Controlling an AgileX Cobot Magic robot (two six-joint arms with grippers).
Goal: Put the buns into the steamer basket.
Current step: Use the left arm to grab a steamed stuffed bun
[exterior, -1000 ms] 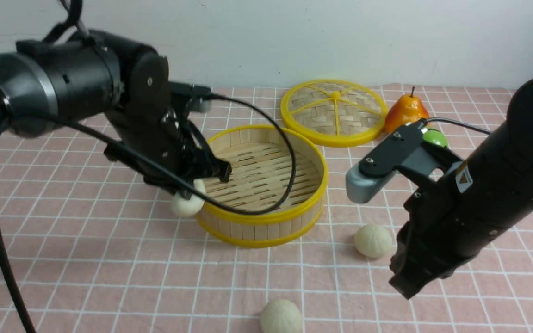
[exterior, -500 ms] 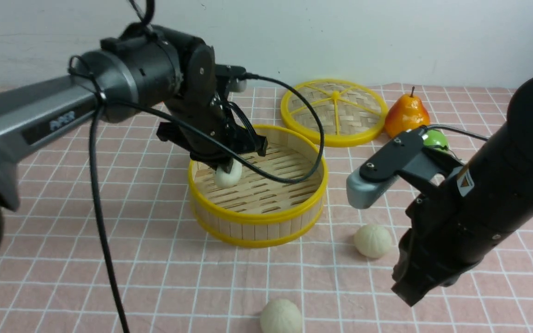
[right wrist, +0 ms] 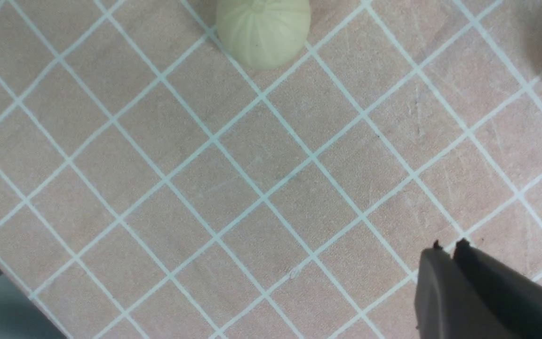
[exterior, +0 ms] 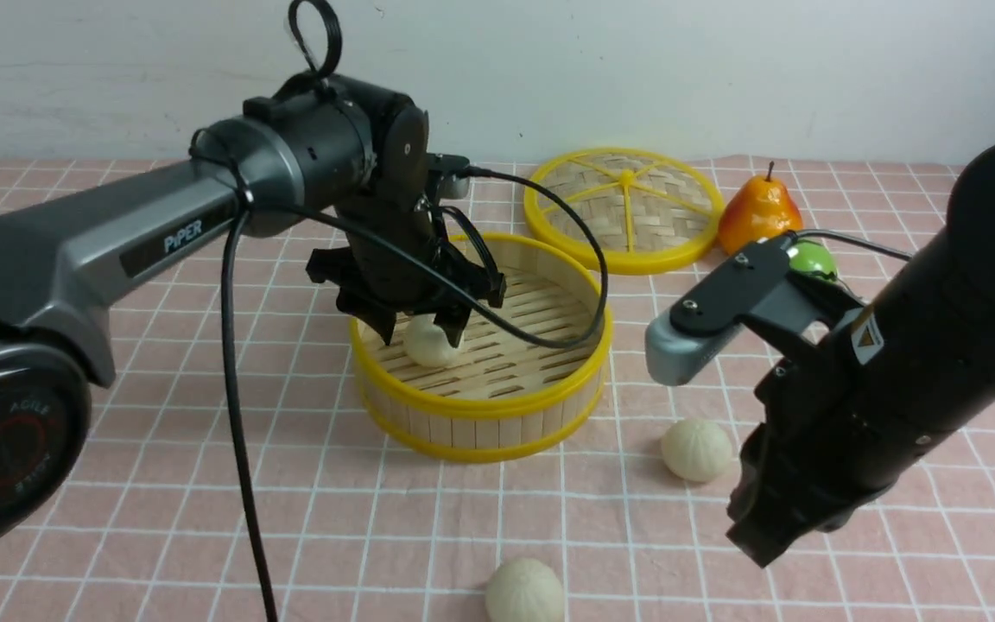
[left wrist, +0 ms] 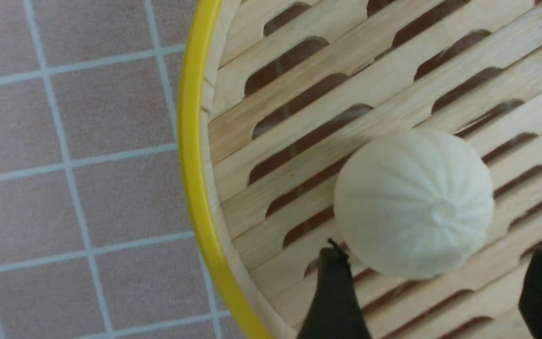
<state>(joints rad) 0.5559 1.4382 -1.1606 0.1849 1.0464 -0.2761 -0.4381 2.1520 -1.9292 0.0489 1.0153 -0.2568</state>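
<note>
Left claw (exterior: 420,333): released. Its black fingers are spread inside the round wooden-slat steamer basket with yellow plastic rims (exterior: 480,406), straddling one small cream-white pleated bun (exterior: 430,345). In the left wrist view that bun (left wrist: 414,202) rests on the slatted floor close to the basket's left wall. One finger (left wrist: 334,292) sits at its edge and the other stands apart.

Judgement: the placing is at its release stage. You should lift straight up with the jaws wide, so that neither finger drags the bun. It is round and will likely roll on the slats. Mind the black cable (exterior: 605,289) looping over the basket's right rim, as it could snag there on withdrawal.

Surroundings, by size:
- **Pink checked cloth** (exterior: 161,449): carries everything.
- **Right claw** (exterior: 748,544): clenched on nothing, hanging above the cloth to the basket's right and nearer the robot.
- **Flat woven yellow-rimmed lid** (exterior: 627,210): behind the basket.
- **Orange pear** (exterior: 757,212): behind the basket and further right.
- **Green round fruit** (exterior: 811,257): right of the basket, partly hidden by the right arm.
- **Second bun** (exterior: 697,449): outside the basket, near its front-right wall and under the right arm's overhang.
- **Third bun** (exterior: 524,591): outside the basket, well in front of it.

Nothing lies between either of these two buns and the basket.
</note>
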